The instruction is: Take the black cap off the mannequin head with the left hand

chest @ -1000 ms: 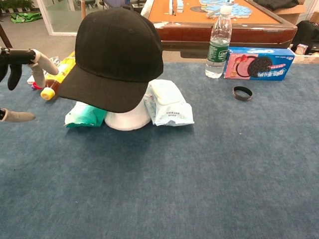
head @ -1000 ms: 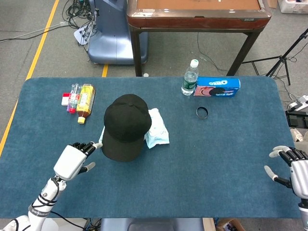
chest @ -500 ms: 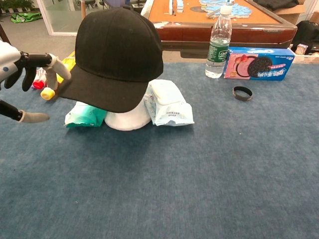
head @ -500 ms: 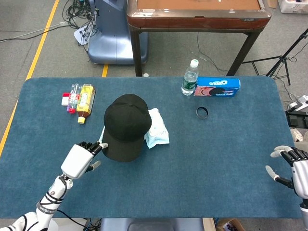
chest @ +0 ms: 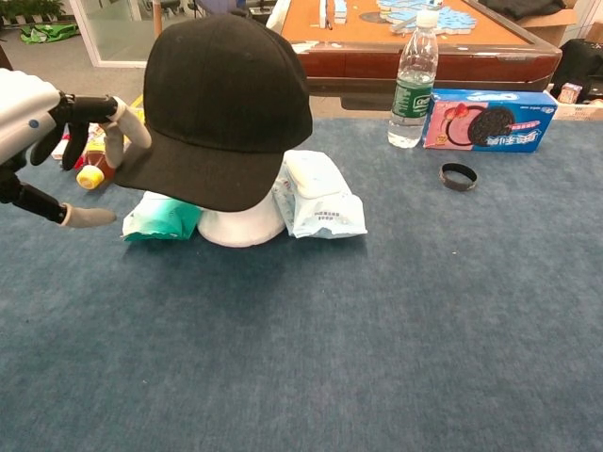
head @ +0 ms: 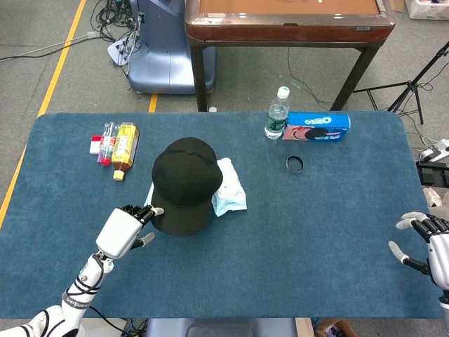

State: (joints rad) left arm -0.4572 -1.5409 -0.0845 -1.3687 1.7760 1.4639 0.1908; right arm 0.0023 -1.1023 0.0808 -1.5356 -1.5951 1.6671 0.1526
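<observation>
While its fingers spread, the left hand (head: 125, 230) (palm down) reaches the black cap (head: 184, 184).

The black cap (chest: 226, 99) covers most of the mannequin head (chest: 240, 224), right of the left hand (head: 125, 230). The right hand (head: 429, 246) is cropped at the frame's edge.

We read this as robot lab or test room, not home. Blue felt-covered table (head: 337, 232) on bare grey floor with yellow tape line (head: 59, 63). Loose cables (head: 116, 17) beside blue machine base (head: 165, 53), tripod legs (head: 414, 91) at right, mahjong table (head: 287, 17) behind. Glass partition (chest: 113, 28) in chest view.
</observation>
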